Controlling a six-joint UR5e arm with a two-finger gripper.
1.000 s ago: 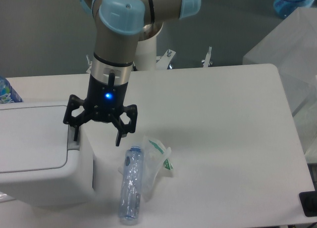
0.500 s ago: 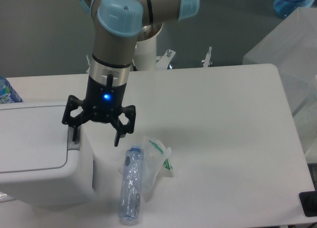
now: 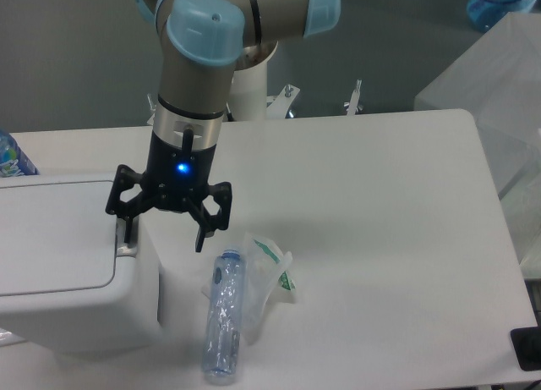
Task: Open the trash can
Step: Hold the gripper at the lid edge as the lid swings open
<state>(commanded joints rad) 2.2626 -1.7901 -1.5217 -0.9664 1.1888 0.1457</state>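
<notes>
table (image 3: 380,204): we see a white top carrying everything here; nothing on it shifts across the three frames.
trash can (image 3: 59,263): we find the white bin at the table's left edge, its flat lid down and level. We judge the task not yet done, since the lid looks the same as a second ago.
arm (image 3: 203,60): we see it hanging at a slant over the bin's right rim. Against the oldest frame it sits a touch further left and slightly lower; against the half-second frame it has barely moved.
gripper (image 3: 162,231): we see the jaws spread wide and holding nothing, one fingertip over the bin's rim, the other out over the table. The spread matches both earlier frames.
bottle (image 3: 224,318): we see a crushed clear one lying on the table just right of the bin, unmoved.
wrapper (image 3: 270,267): we see a crumpled bit of plastic touching the bottle's upper side, also unmoved.
push tab (image 3: 125,248): we see a grey tab on the rim right below the left fingertip; whether they touch we cannot tell. We judge the slight lowering as lining up for a downward press there.
</notes>
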